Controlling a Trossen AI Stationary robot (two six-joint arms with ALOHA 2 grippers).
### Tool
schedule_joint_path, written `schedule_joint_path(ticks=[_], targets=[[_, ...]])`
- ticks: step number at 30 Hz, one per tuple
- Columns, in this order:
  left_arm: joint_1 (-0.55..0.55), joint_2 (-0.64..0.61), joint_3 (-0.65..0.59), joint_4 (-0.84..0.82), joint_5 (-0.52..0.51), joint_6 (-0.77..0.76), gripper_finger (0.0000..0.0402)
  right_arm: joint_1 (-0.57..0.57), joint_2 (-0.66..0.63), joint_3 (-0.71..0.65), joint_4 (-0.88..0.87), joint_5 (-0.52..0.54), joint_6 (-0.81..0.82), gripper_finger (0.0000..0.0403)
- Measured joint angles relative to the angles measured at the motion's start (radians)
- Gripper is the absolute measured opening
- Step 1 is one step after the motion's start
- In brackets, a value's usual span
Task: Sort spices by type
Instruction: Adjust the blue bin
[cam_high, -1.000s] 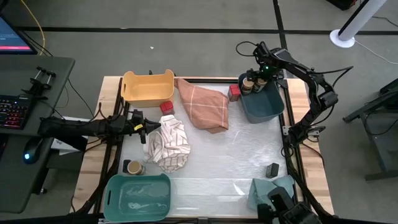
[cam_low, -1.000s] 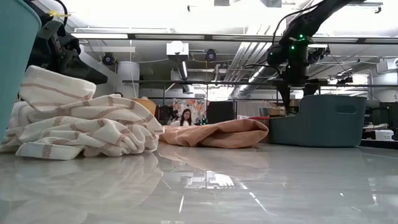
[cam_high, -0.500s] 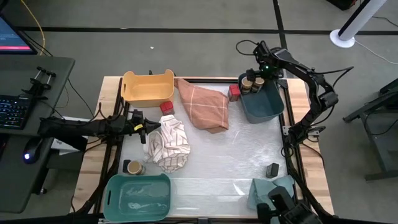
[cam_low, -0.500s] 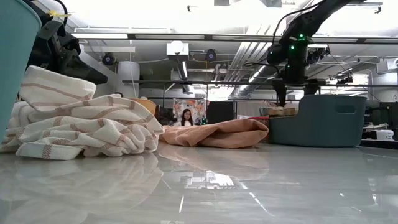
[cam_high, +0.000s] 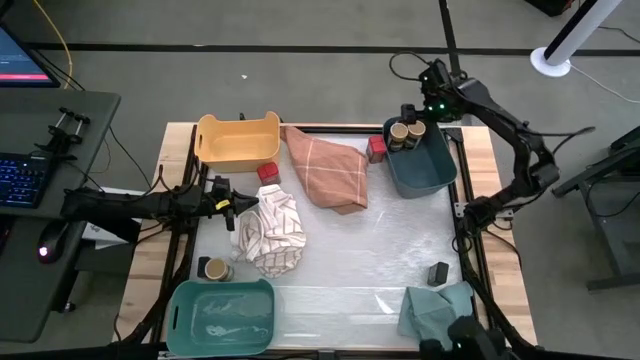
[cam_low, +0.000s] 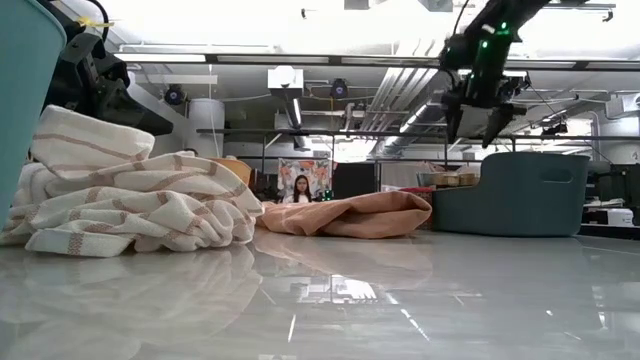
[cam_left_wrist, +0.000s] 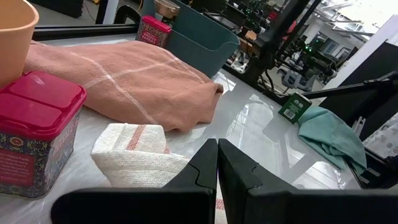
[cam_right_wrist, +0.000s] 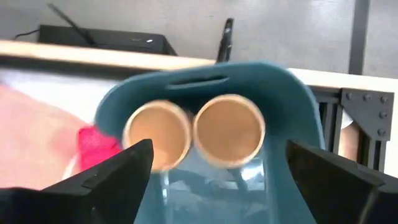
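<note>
Your right gripper (cam_low: 473, 118) hung spread and empty above the blue bin (cam_high: 425, 172), where two tan-topped jars (cam_right_wrist: 194, 130) sat side by side (grouped by type, I judge). Your left gripper (cam_left_wrist: 217, 163), pressed together, waited beside the striped cloth (cam_high: 268, 232).

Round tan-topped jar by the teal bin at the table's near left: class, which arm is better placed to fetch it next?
Probably the left. The left gripper sits shut by the striped cloth, near the tan-topped jar. The right gripper hangs open above the blue bin, far across.
</note>
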Motion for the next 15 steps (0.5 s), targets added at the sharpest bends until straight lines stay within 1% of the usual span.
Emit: schedule_joint_path(ticks=[2,3,6,9,13,14,15], targets=[[0.000,0.000,0.000,0.000,0.000,0.000,0.0000,0.022,-0.026,0.000,-0.044,0.014,0.008,0.0339],[0.000,0.000,0.000,0.000,0.000,0.000,0.0000,0.034,-0.038,0.000,-0.072,0.040,0.017,0.0327],[0.000,0.000,0.000,0.000,0.000,0.000,0.0000,0.061,-0.073,0.000,-0.153,0.136,0.059,0.0276],[0.000,0.000,0.000,0.000,0.000,0.000,0.0000,0.081,-0.097,0.000,-0.206,0.217,0.127,0.0195],[0.000,0.000,0.000,0.000,0.000,0.000,0.0000,0.098,-0.108,0.000,-0.267,0.293,0.175,0.0050],[0.000,0.000,0.000,0.000,0.000,0.000,0.0000,0.101,-0.108,0.000,-0.283,0.304,0.182,0.0025],[0.000,0.000,0.000,0.000,0.000,0.000,0.0000,0.105,-0.107,0.000,-0.298,0.321,0.184,0.0015]])
